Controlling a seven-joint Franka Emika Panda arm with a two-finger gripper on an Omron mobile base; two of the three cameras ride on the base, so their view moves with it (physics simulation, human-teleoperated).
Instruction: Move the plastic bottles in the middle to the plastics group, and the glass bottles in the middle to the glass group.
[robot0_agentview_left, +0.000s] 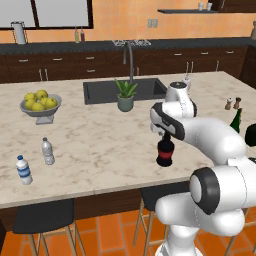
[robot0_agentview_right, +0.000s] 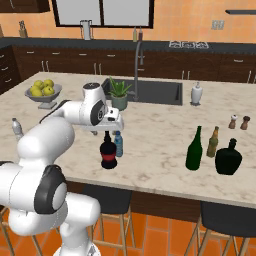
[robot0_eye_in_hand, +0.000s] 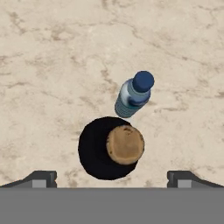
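Observation:
A black round-bodied bottle (robot0_agentview_right: 108, 154) with a red label and a cork stands near the island's front edge. A small translucent blue plastic bottle (robot0_agentview_right: 118, 144) stands just behind it. My gripper (robot0_agentview_right: 107, 131) hangs directly over the black bottle's neck, open, holding nothing. In the hand view the corked black bottle (robot0_eye_in_hand: 98, 151) lies between my spread fingertips (robot0_eye_in_hand: 41, 178), with the blue bottle (robot0_eye_in_hand: 134, 94) beyond it. A tall green wine bottle (robot0_agentview_right: 194, 149) stands right beside the slim brown bottle (robot0_agentview_right: 213, 142). Two clear water bottles (robot0_agentview_left: 23, 170) (robot0_agentview_left: 47, 151) stand at the far left.
A dark round bottle (robot0_agentview_right: 228, 158) sits right of the brown one, with two shakers (robot0_agentview_right: 238, 122) behind. A fruit bowl (robot0_agentview_left: 41, 105), a potted plant (robot0_agentview_left: 125, 95), the sink (robot0_agentview_left: 100, 91) and a white dispenser (robot0_agentview_right: 197, 93) line the island's back. Stools stand below the front edge.

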